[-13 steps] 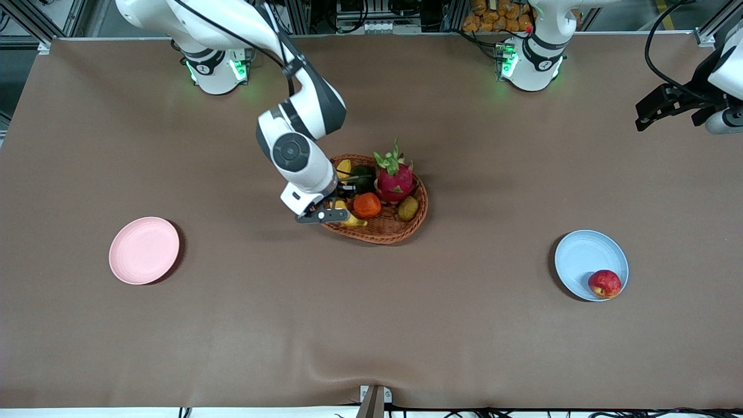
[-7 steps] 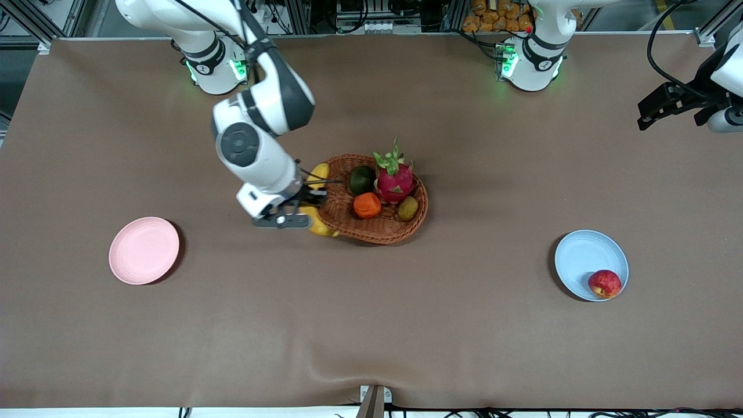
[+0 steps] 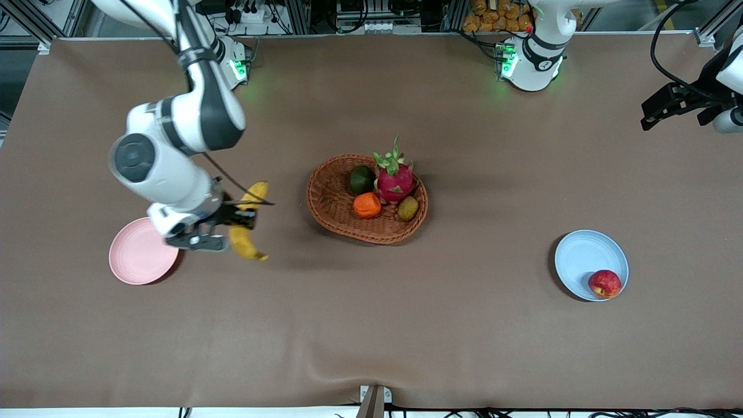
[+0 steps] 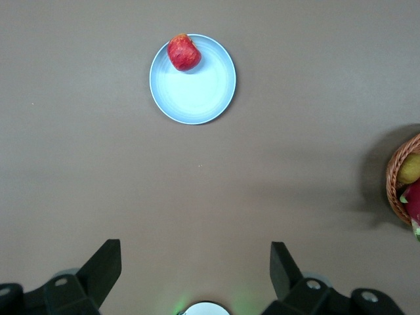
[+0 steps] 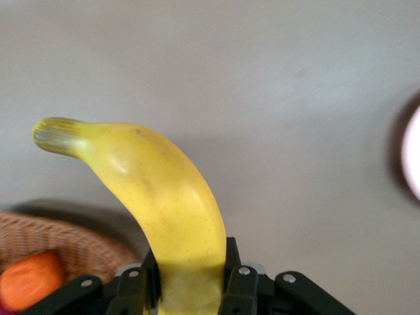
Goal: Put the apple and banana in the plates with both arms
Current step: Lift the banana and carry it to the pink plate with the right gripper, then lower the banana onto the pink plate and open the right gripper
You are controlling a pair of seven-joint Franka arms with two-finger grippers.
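My right gripper (image 3: 232,219) is shut on the yellow banana (image 3: 248,227) and holds it in the air over bare table between the pink plate (image 3: 134,258) and the wicker basket. In the right wrist view the banana (image 5: 157,190) rises from between the fingers (image 5: 240,289), with the pink plate's rim (image 5: 413,154) at the edge. The red apple (image 3: 604,284) lies on the blue plate (image 3: 583,255) toward the left arm's end. My left gripper (image 3: 667,107) waits high at that end, open and empty (image 4: 195,275), looking down on the apple (image 4: 184,52) and blue plate (image 4: 197,92).
The wicker basket (image 3: 336,203) sits mid-table with a pink dragon fruit (image 3: 395,180), an orange fruit (image 3: 367,205), a dark green fruit (image 3: 361,179) and a kiwi-like fruit (image 3: 408,208). Brown cloth covers the table.
My right gripper has lifted the banana out of the basket and carried it toward the pink plate. The left arm has hardly moved.
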